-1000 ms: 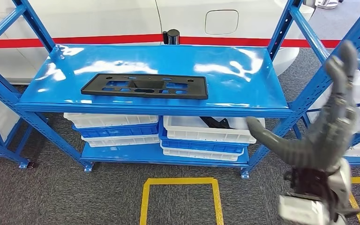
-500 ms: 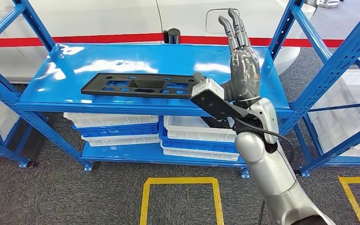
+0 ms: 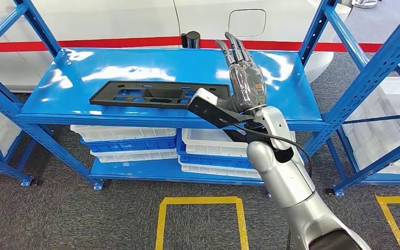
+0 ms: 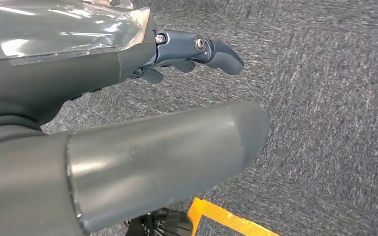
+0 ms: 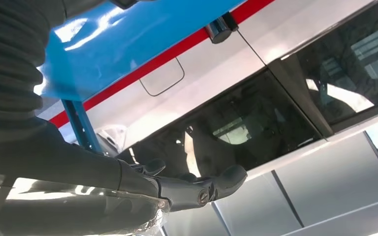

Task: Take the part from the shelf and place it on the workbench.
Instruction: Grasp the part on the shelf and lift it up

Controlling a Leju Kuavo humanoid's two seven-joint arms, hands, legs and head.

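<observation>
Your right hand (image 3: 246, 78) is standing raised above the top board of the blue shelf (image 3: 109, 65), its fingers (image 3: 234, 44) stretched straight and a little apart, holding nothing. The right wrist view is showing the same: the fingers (image 5: 211, 184) are extended with nothing between them. Your left hand (image 4: 142, 128) is hanging over the grey carpet (image 4: 325, 123), and its fingers (image 4: 211, 49) are lying loosely apart with nothing in them.

The part (image 3: 146, 95), a flat black plate with cut-out holes, is lying on the top board at about 9 o'clock from your right hand, near it but not touching. At 6 o'clock from the part, on the lower board, white and blue trays (image 3: 130, 140) are sitting in stacks. At 12 o'clock, behind the shelf, a white vehicle body with a red stripe (image 3: 109, 44) is standing.
</observation>
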